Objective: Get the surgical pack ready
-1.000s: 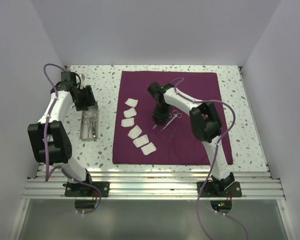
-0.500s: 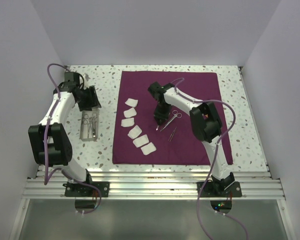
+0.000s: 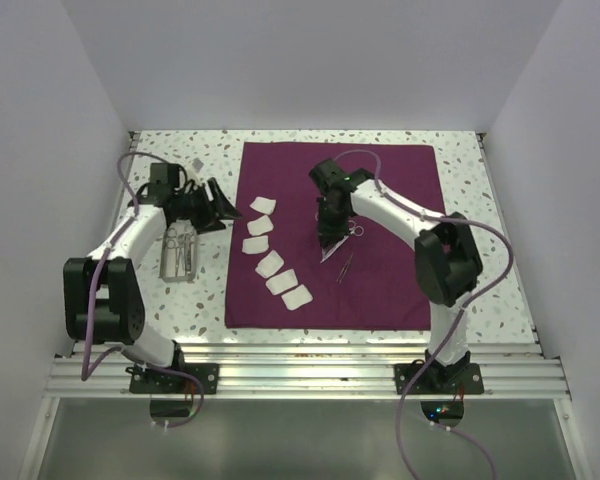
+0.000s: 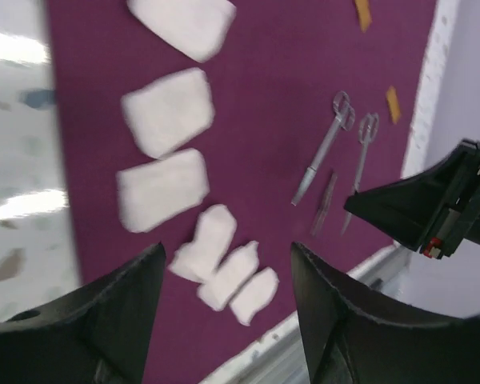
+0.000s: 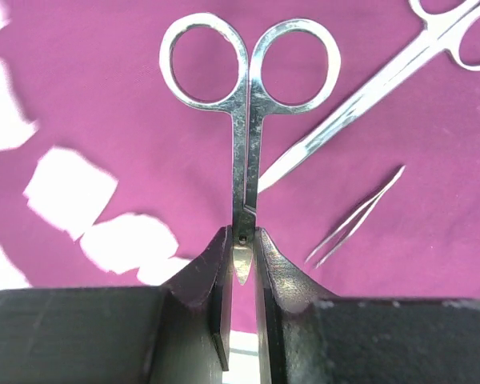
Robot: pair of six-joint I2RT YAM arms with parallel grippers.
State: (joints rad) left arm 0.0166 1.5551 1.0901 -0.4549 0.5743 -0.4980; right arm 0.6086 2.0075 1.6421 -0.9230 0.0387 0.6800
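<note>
Right, nearest me on the speckled counter is the near edge of the maroon cloth, lying flat. A row of white gauze squares runs up its left part, from near to far.

Past the middle of the cloth, my right claw is clamped on the scissors. It pinches them at the pivot, with the blades between my fingers and the two rings pointing away. They have left the cloth. Just to their right lie a pair of forceps, close by the rings, and thin tweezers, neither of them touching the scissors.

Off the cloth to the left, the metal tray sits on the counter with instruments in it. My left claw is moving in, spread wide and empty, just beyond the tray and beside the cloth's left edge.

I judge this to be the pick-up of the scissors, probably bound for the tray. If so, what comes next is a carry leftward over the gauze row, high enough not to drag a square. My own left arm is coming in, it seems to take the scissors by the rings for that carry.

Farther off, small orange strips lie on the cloth, well apart from the instruments.
</note>
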